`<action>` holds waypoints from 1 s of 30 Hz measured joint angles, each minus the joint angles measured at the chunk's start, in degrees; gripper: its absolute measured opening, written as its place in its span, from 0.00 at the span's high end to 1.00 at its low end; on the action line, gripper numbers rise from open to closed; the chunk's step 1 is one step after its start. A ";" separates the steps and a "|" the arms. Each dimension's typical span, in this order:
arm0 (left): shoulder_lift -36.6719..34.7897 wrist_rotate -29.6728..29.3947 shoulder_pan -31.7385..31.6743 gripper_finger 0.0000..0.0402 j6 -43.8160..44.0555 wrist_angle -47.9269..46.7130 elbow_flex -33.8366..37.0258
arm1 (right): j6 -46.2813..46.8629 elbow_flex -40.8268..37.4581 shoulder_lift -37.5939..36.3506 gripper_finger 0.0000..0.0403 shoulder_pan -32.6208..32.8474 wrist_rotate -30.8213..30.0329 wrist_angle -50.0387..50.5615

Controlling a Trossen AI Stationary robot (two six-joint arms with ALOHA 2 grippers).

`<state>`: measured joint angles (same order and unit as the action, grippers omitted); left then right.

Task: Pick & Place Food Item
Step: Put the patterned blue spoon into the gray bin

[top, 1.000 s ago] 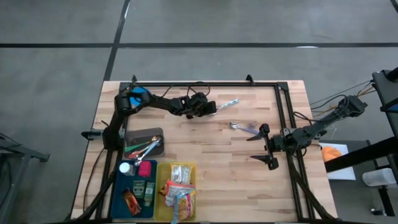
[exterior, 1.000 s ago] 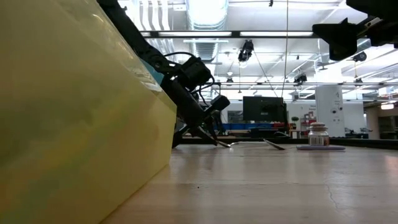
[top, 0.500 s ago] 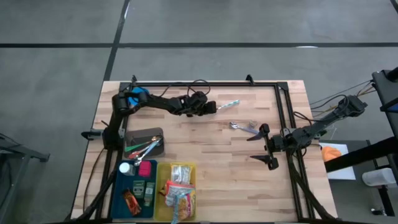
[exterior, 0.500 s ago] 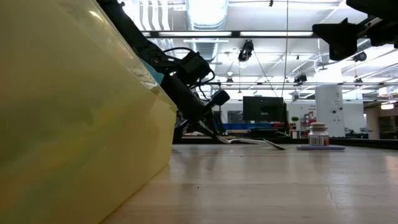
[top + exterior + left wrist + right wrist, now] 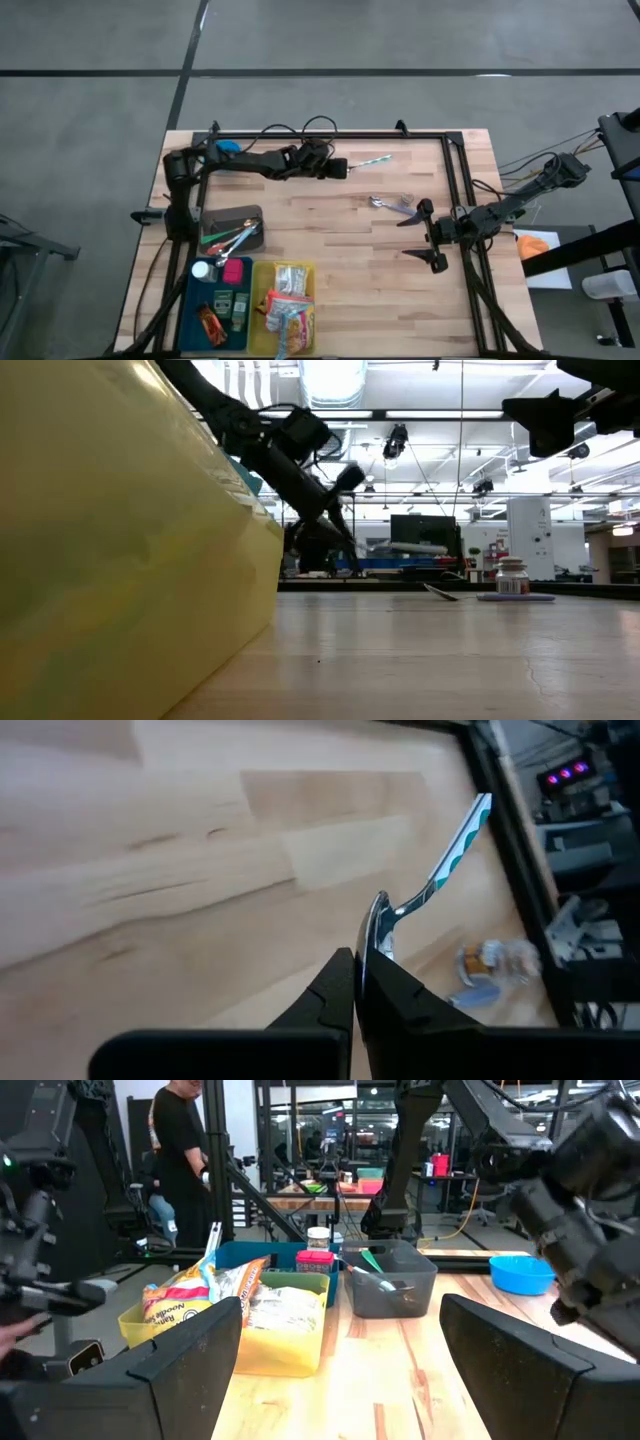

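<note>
My left gripper (image 5: 341, 168) is at the table's far middle, shut on a metal spoon (image 5: 368, 161) with a teal-and-white striped handle (image 5: 455, 843). The spoon is up off the wood, its handle pointing away from the fingers toward the right. My right gripper (image 5: 408, 237) waits open at the table's right side with nothing between its fingers. Food packets lie in a yellow bin (image 5: 262, 322) at the near left, touched by neither gripper. My left gripper pinches the spoon's bowl (image 5: 380, 917) between its two fingertips (image 5: 342, 972), which come slanting down from the table's left. The bowl stands on edge in the pinch. The handle sticks out beyond the fingers, and the whole spoon is lifted clear of the table.
A second utensil and a small clear jar (image 5: 396, 205) lie on the wood between the two grippers. At the near left stand a grey utensil bin (image 5: 213, 219) and a blue bin (image 5: 190, 300). A black frame (image 5: 455, 170) edges the table. A person (image 5: 185, 1150) stands beyond it.
My left gripper has risen and rolled at the wrist, still shut. The spoon, which lay with its handle on the table, has come up with it and now hangs clear of the wood. My right arm has kept still.
</note>
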<state>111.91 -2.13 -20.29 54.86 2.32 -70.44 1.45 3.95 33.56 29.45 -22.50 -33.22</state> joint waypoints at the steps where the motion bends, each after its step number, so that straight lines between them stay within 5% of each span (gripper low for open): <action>1: -0.76 0.00 0.16 0.97 -0.81 -0.14 0.04 | 0.00 0.00 0.02 0.16 0.02 0.00 -0.02; 7: -6.59 -0.60 1.52 0.97 -2.63 -6.06 0.36 | 0.00 0.00 0.01 0.16 0.01 0.00 0.00; 20: -25.44 -13.09 9.95 0.97 -3.90 -35.02 0.47 | 0.00 0.00 -0.02 0.16 0.00 0.00 0.06; 30: -37.05 -32.81 26.88 0.97 6.37 -54.32 0.49 | 0.00 0.00 0.00 0.16 0.00 0.00 0.14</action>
<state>74.86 -34.94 6.59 61.23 -52.00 -69.95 1.45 3.95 33.56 29.45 -22.50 -33.08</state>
